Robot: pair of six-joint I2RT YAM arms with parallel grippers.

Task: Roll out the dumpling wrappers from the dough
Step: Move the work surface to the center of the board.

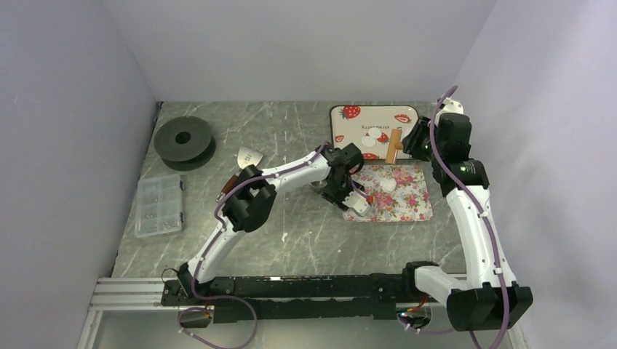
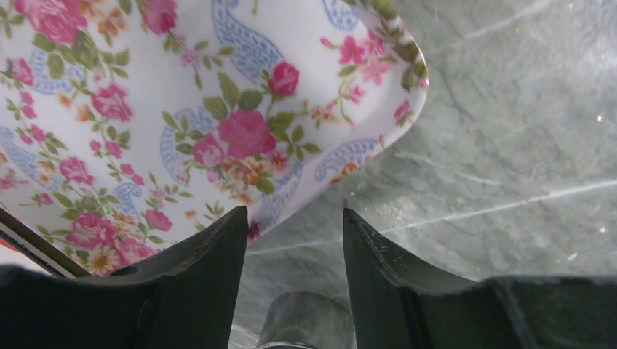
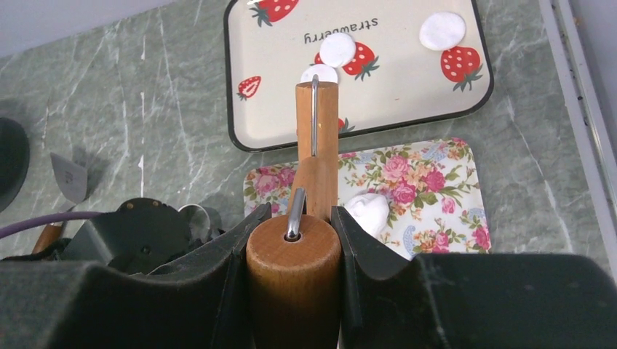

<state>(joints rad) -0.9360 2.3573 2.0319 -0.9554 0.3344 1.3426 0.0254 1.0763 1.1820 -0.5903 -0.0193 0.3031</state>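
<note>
Three dumpling wrappers (image 3: 442,30) (image 3: 337,49) (image 3: 319,74) lie as white discs on the strawberry tray (image 3: 407,94), which sits at the back (image 1: 349,134). A white lump of dough (image 3: 369,211) (image 1: 388,184) rests on the floral tray (image 1: 407,207). My right gripper (image 3: 298,211) (image 1: 407,145) is shut on a wooden rolling pin (image 3: 314,145) (image 1: 393,147), held above both trays. The left gripper (image 2: 295,214) (image 1: 348,195) hovers open at the floral tray's (image 2: 145,87) near-left corner. A metal ring cutter (image 2: 305,320) (image 3: 196,217) stands on the table low between its fingers.
A black spool (image 1: 183,138) sits at the back left, a clear compartment box (image 1: 158,205) at the left edge. A scraper with a wooden handle (image 1: 249,156) lies behind the left arm. Grey walls close in both sides.
</note>
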